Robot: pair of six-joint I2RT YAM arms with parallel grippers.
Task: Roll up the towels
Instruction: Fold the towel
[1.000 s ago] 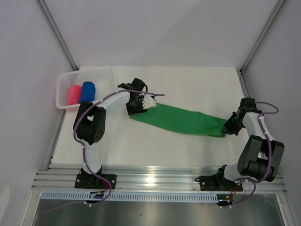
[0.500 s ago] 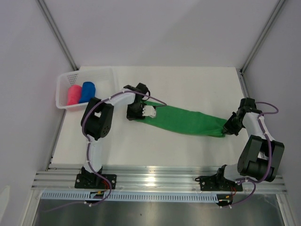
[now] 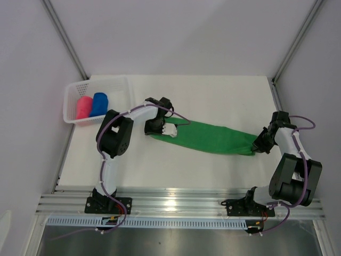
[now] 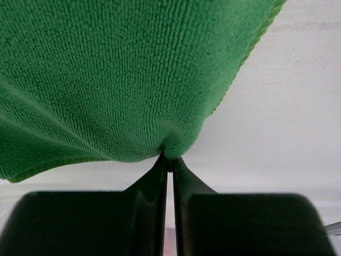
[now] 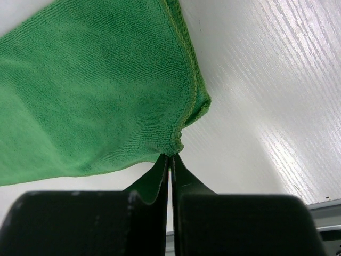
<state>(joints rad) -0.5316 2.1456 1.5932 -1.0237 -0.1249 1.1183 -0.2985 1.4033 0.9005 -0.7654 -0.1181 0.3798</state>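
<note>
Jaws pinched tight: your left gripper (image 4: 168, 160) clamps 1 end of the green towel (image 3: 213, 137) and your right gripper (image 5: 170, 157) clamps the other, with the cloth stretched between them. Beyond the left jaws, the basket (image 3: 70, 98) holds 2 rolled towels, the pink towel (image 3: 82, 108) and the blue towel (image 3: 99, 104). Both wrist views cut off most of the green cloth.

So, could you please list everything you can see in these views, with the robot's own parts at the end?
green towel: one, bright green, stretched across the middle of the table between the two grippers
pink towel: one, pink-red, rolled, in the basket, left of the blue one
blue towel: one, royal blue, rolled, in the basket
basket: one, white mesh, table's far-left corner
table: one, white
left gripper: one, black, shut on the green towel's left end
right gripper: one, black, shut on its right end
</note>
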